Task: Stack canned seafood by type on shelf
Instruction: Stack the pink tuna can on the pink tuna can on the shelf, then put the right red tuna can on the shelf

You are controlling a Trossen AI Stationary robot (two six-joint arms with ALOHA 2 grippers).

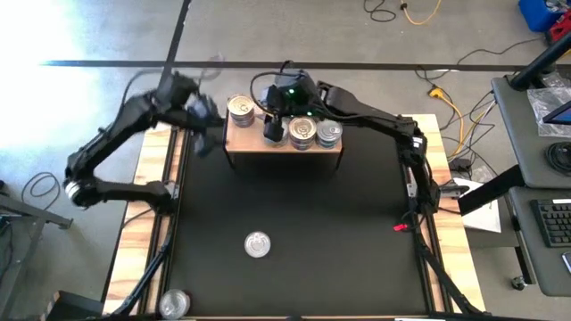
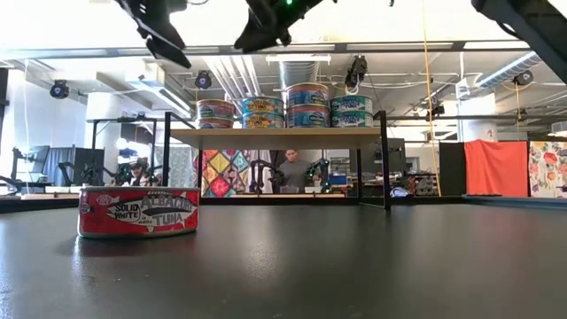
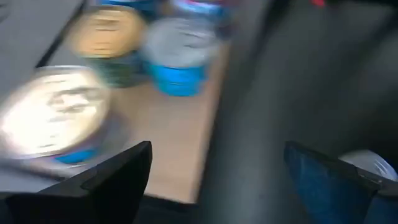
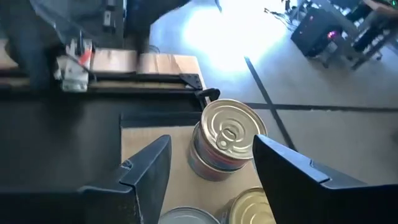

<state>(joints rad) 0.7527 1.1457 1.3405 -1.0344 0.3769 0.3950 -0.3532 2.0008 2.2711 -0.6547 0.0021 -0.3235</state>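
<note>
I'm seeing the shelf (image 1: pixel 284 143) crowded with stacked cans (image 1: pixel 303 132), right tool (image 1: pixel 273 127) above them; the black table (image 1: pixel 357 223) is wide open except 2 cans.

At least eight tins (image 2: pixel 307 95) on one shelf (image 2: pixel 275 137), two elsewhere

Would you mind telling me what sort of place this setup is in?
Probably a robotics lab or workshop: a concrete floor with loose cables, a desk with a keyboard beside the table, and further robot arms in the background.
</note>
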